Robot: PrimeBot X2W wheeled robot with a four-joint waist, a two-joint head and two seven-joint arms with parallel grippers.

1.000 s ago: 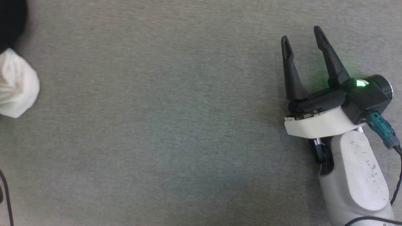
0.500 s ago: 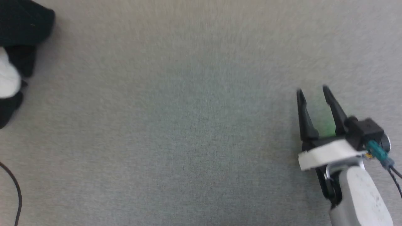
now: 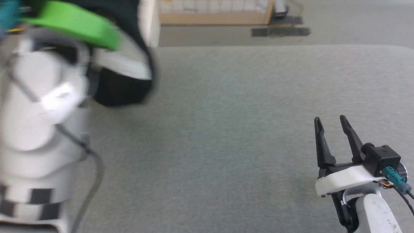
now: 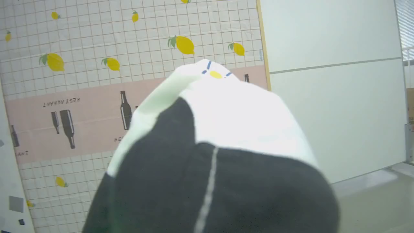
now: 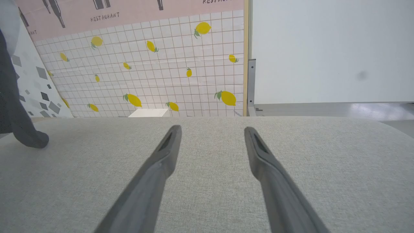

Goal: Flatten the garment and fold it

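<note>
- Where the head view looks down on the grey table (image 3: 226, 129), the left arm (image 3: 42, 106) looms blurred at the left. The dark mass beside it is too smeared to name.
- Same view, lower right: the right gripper (image 3: 330, 118) sits low over bare table, fingers apart, nothing between them.
- Left wrist view: the garment (image 4: 233, 123) is bunched right against the lens, held up off the table, black cloth below and white above, with the small print (image 4: 215, 73) at its top. The lemon-patterned wall (image 4: 97, 48) is behind. The left gripper is buried under the cloth, closed on it.
- Right wrist view: both fingers spread wide above the table. A dark sleeve (image 5: 19, 129) hangs at the far left, its end clear of the surface.
</note>
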